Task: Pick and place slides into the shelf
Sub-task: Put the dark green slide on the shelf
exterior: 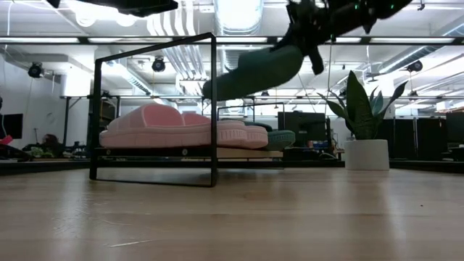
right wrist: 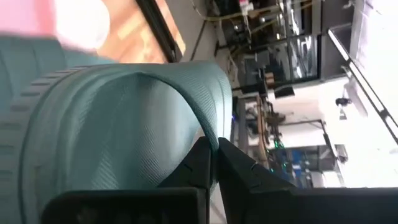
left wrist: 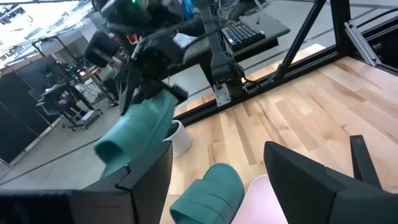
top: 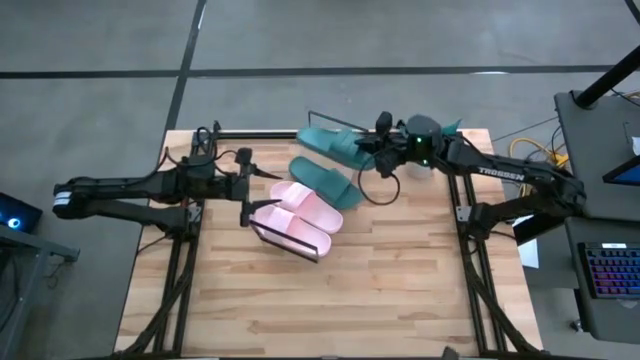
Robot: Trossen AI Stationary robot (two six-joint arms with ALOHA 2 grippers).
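I use the shelf [top: 262, 232] as my marker. My left gripper [top: 243, 190] hovers at the shelf's left end, fingers partly open, holding nothing. Two pink slides [top: 303, 212] lie side by side on the shelf. One teal slide [top: 320, 180] lies next to them, on the far side. My right gripper [top: 378, 146] is past the shelf's far right end, pinched tight on the strap of the other teal slide [exterior: 254, 71], held up above the table.

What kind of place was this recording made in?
Likely a robotics lab or workshop: bare ceiling ducts and lights overhead, a workstation with a backlit keyboard beside the wooden table, and equipment racks beyond it.
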